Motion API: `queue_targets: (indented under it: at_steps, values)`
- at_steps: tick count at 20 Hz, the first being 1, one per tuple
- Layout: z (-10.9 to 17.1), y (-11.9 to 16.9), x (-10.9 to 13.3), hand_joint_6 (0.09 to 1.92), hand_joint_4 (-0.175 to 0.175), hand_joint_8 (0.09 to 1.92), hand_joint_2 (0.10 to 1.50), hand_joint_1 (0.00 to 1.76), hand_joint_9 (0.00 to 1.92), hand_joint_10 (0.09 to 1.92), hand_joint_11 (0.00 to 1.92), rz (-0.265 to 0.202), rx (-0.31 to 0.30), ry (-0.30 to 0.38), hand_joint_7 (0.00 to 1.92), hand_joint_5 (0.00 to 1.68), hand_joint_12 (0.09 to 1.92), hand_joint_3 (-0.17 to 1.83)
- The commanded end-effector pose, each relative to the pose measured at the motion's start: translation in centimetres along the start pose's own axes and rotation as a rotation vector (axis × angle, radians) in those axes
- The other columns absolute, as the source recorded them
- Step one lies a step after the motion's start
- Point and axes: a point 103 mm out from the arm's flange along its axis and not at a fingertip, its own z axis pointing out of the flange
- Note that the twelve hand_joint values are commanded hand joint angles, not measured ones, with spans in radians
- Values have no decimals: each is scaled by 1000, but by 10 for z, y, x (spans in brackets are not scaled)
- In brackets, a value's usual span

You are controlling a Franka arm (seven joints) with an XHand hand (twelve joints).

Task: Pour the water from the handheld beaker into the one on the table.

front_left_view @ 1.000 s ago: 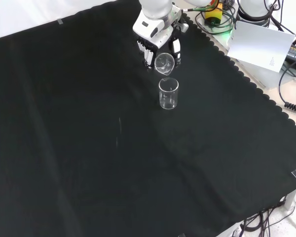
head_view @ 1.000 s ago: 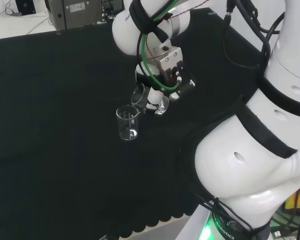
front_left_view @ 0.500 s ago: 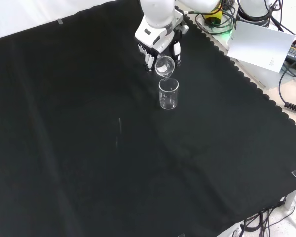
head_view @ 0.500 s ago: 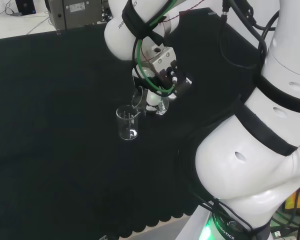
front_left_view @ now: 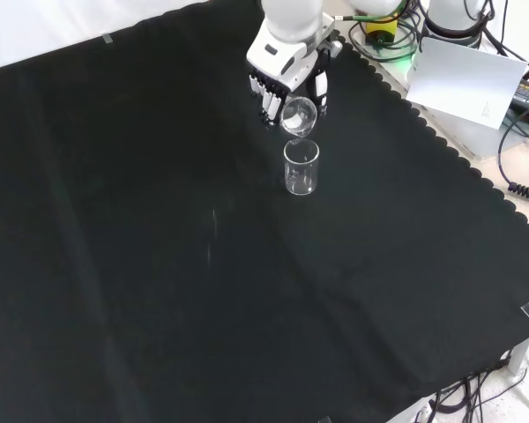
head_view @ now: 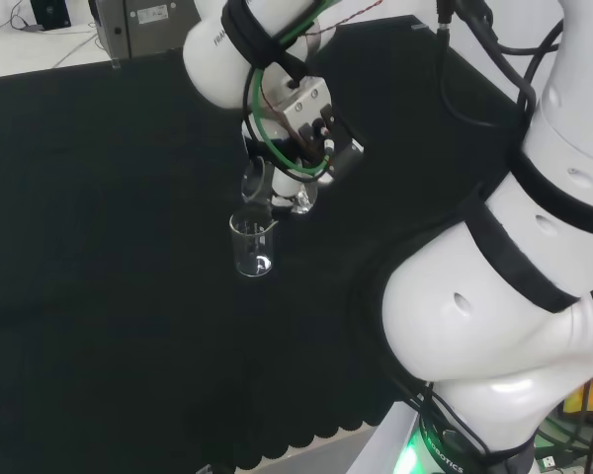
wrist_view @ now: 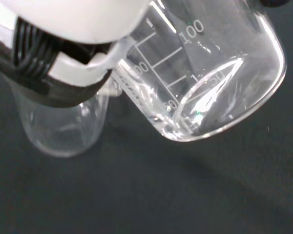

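Hand [front_left_view: 291,75] seen curled round tilted handheld beaker [front_left_view: 297,115], lip held just above table beaker [front_left_view: 301,166] at its 12 o'clock, front view | table beaker upright on cloth [front_left_view: 159,264] | risk: water spilled past rim if lip drifts off-centre or tilt is rushed

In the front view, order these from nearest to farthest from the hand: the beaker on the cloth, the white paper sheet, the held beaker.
Hand, front view:
1. Held beaker: in the hand's fingers, tilted.
2. Beaker on the cloth: upright, just below the held one.
3. White paper sheet: off the cloth, at the right.
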Motion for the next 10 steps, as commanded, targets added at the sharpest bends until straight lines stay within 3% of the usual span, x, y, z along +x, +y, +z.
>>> queue_targets:
  at_steps: [1, 10]
  values:
    - [23, 2, -7, 721, 71, 732, 590, 1163, 1821, 202, 1488, 23, 144, -114, 1534, 1279, 651, 782]
    - [22, 2, -3, 723, 71, 734, 591, 1163, 1820, 205, 1488, 29, 170, -146, 1533, 1278, 653, 781]
